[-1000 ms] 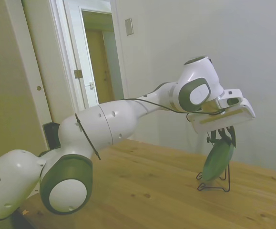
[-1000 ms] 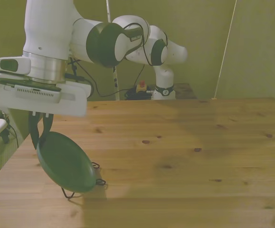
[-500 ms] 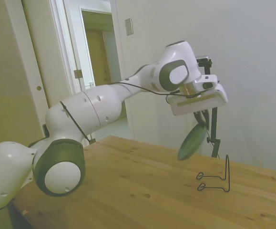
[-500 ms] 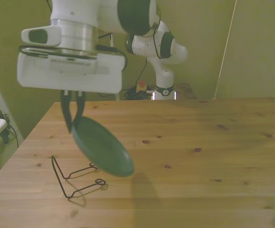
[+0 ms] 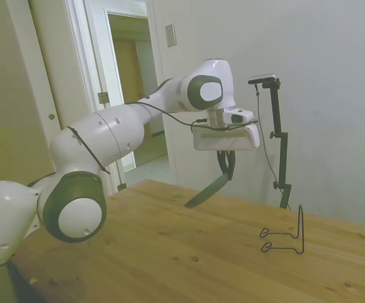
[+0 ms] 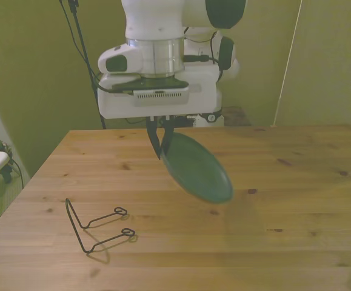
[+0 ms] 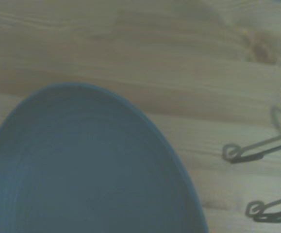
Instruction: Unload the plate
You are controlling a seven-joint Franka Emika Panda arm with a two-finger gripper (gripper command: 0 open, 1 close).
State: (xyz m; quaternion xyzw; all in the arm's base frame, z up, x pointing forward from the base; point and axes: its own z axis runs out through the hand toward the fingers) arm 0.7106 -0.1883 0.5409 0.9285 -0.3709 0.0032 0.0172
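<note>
Item: plate (image 6: 196,168), dark green, held by its rim in gripper (image 6: 161,145), fingers closed on it. We see it tilted, in the air above the table (image 6: 296,200), well apart from wire stand (image 6: 96,227), which sits bare twd front view's left. Nothing betw. plate & table. Side view: plate edge-on. Wrist view: plate's face (image 7: 82,170) & stand's two loops (image 7: 249,179).

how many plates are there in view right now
1. The dark green plate hangs tilted above the wooden table, held by its rim in the claw, clear of the empty black wire stand. Nothing in view could hide another.
</note>
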